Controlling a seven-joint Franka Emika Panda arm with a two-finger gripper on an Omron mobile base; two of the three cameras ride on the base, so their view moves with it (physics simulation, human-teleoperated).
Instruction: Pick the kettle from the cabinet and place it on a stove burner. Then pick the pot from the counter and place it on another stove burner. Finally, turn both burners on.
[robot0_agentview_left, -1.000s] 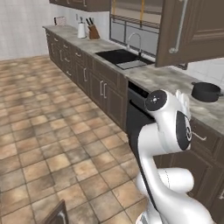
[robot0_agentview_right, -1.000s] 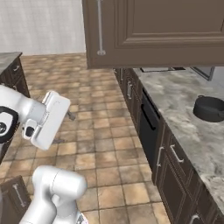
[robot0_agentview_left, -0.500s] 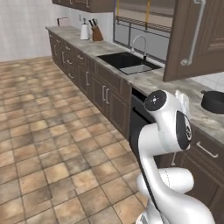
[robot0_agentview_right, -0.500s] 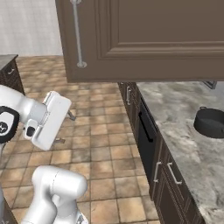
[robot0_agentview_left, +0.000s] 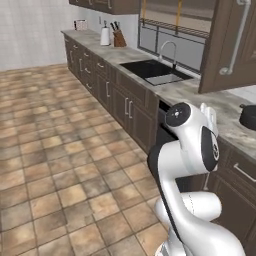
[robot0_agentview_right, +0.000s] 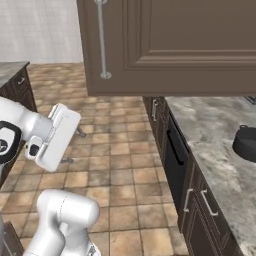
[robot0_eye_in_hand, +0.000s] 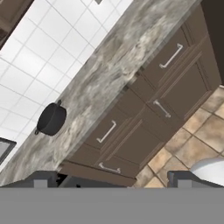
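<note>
The hand view and the right base view show the end effector (robot0_eye_in_hand: 112, 177) (jaws wide, empty); the low charcoal-black round pot (robot0_eye_in_hand: 51, 119) sits mid-depth on the grey marbled stone desk (robot0_eye_in_hand: 118, 61).

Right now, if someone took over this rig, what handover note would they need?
Gripper: fingers wide apart, holding nothing, arm folded near the base.
Pot: sits on the counter, untouched, ahead and to the right, near the white tiled wall.
Cabinet: its door swung open overhead; the inside cannot be seen, so the kettle is not located.
Done: nothing placed so far.
Left: fetch the kettle to a burner, move the pot to another burner, turn both burners on.
</note>
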